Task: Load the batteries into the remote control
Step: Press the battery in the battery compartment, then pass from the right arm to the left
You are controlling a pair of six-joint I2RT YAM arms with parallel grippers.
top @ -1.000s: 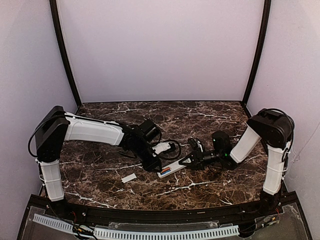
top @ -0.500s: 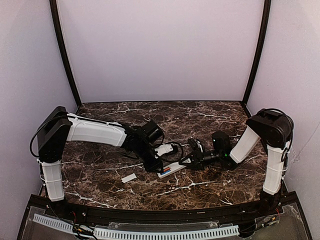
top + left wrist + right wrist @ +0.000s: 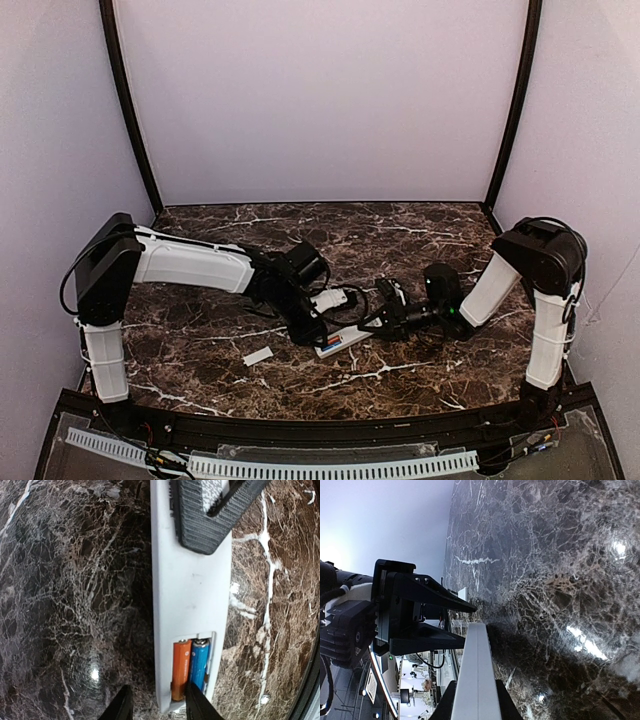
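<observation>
Right gripper (image 3: pixel 475 697) clamps the remote control (image 3: pixel 192 595); left gripper (image 3: pixel 160 707) jaws stand apart at the batteries (image 3: pixel 182 670). Cells seemingly seated; a careless nudge could dislodge them.

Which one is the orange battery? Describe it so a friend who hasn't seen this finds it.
On the dark marble table, a slim white plastic remote control lies near the middle. In its open end compartment a small orange cylindrical battery sits beside a blue one; colour alone tells them apart.
</observation>
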